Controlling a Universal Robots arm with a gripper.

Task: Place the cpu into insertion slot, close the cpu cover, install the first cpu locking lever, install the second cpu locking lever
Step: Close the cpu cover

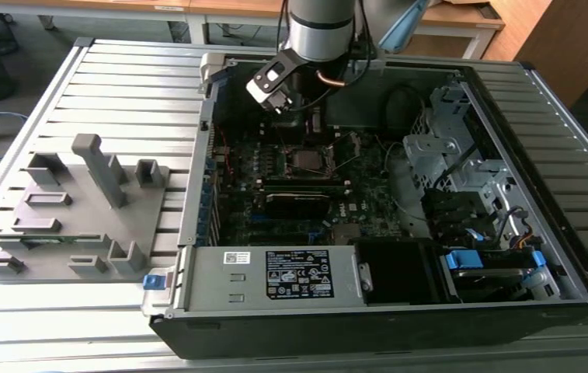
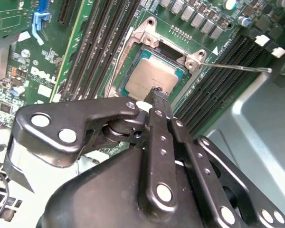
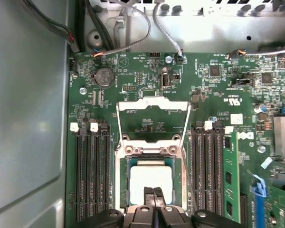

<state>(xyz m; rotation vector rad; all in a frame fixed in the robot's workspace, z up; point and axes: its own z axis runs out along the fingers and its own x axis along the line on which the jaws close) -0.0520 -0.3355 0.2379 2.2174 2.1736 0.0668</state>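
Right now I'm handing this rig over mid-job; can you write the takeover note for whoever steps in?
Black tool: shut, holding nothing, tips over one edge of the flat square silver-grey cpu; contact cannot be told.
The cpu sits in the dark square metal-rimmed insertion slot on the green board.
Thin silver frame-shaped cpu cover: stands open, off the cpu.
Done: cpu placed.
Left: cover closing, both locking levers; one thin wire lever sticks out free.
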